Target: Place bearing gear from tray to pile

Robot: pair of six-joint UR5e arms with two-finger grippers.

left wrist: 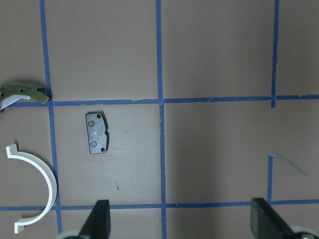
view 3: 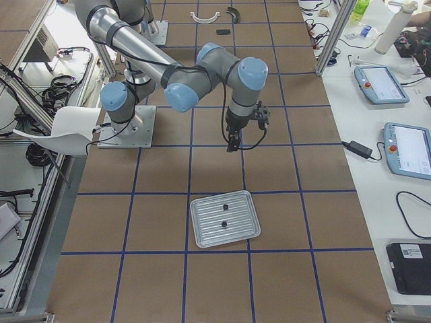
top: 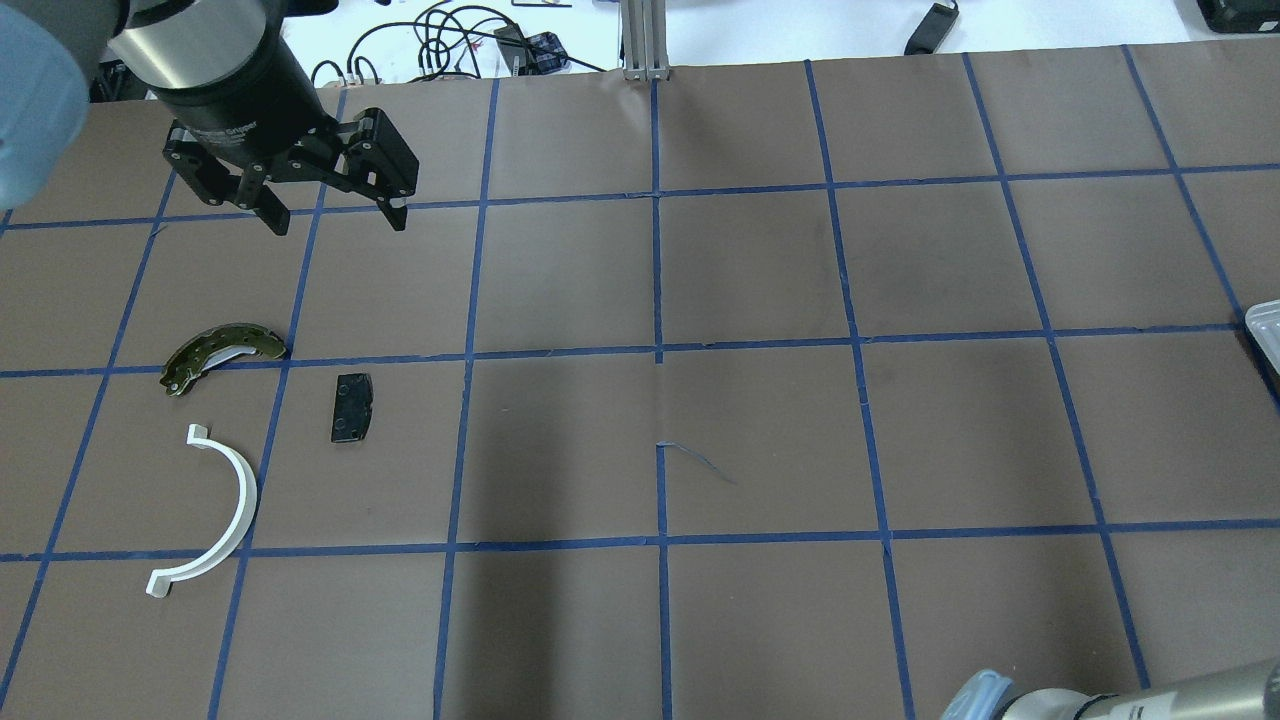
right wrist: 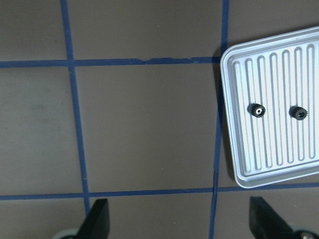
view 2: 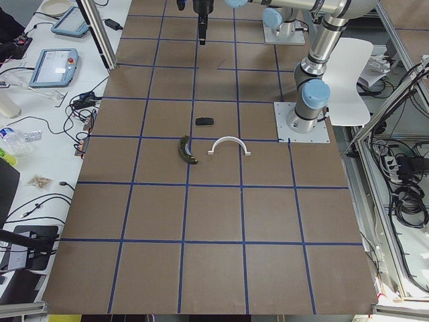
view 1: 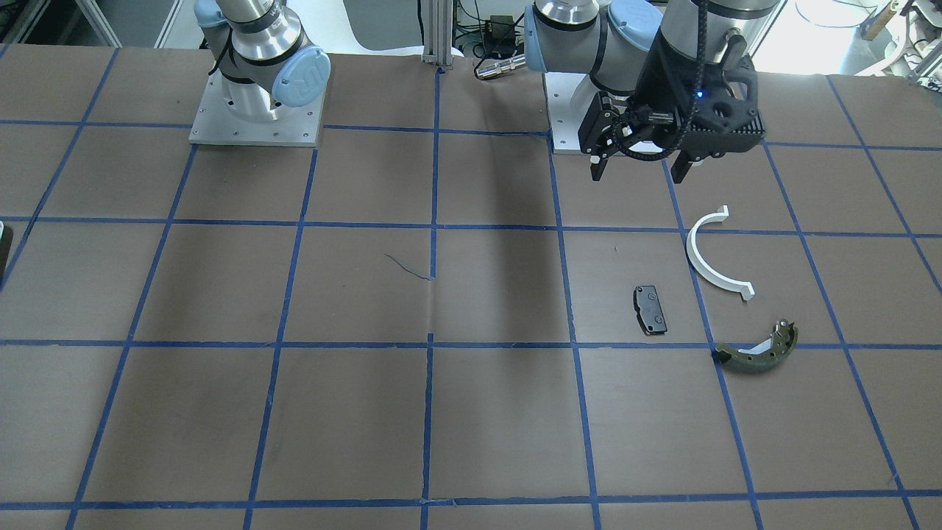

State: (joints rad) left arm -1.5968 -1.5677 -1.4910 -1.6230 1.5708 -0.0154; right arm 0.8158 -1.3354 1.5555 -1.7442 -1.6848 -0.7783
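Observation:
Two small black bearing gears (right wrist: pixel 257 109) (right wrist: pixel 298 113) lie side by side in the ribbed metal tray (right wrist: pixel 239 164); from the right end the tray (view 3: pixel 202 232) sits near that camera. My right gripper (right wrist: pixel 180 225) hovers open and empty beside the tray, not over it. The pile lies at the other end: a white half-ring (top: pixel 228 515), a black brake pad (top: pixel 351 407) and an olive brake shoe (top: pixel 220 352). My left gripper (top: pixel 338 222) hangs open and empty above the table just beyond the pile, which shows in its wrist view (left wrist: pixel 96 133).
The brown paper table is gridded with blue tape. Both arm bases (view 1: pixel 256 121) (view 1: pixel 574 125) stand at the robot's edge. An aluminium post (top: pixel 645 40) rises at the far edge. Tablets (view 3: pixel 403 148) and cables lie on side benches.

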